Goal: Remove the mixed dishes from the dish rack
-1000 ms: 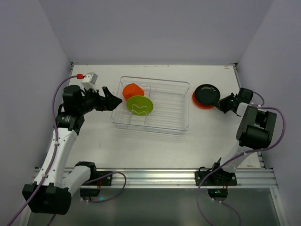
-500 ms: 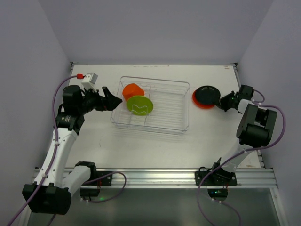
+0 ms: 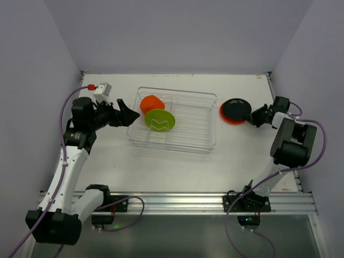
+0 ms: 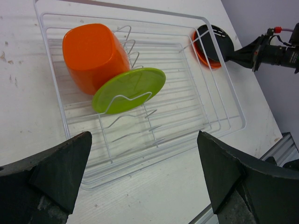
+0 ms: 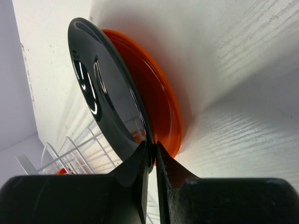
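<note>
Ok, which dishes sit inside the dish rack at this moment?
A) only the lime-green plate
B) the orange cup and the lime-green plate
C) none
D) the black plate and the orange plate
B: the orange cup and the lime-green plate sit among the wires of the dish rack, while the black plate, pinched by the right gripper, and the orange plate are outside it.

Bright, even overhead light, faint soft shadows on the white table, glare streaks on the black plate at ten o'clock, right gripper blurred at six o'clock.
</note>
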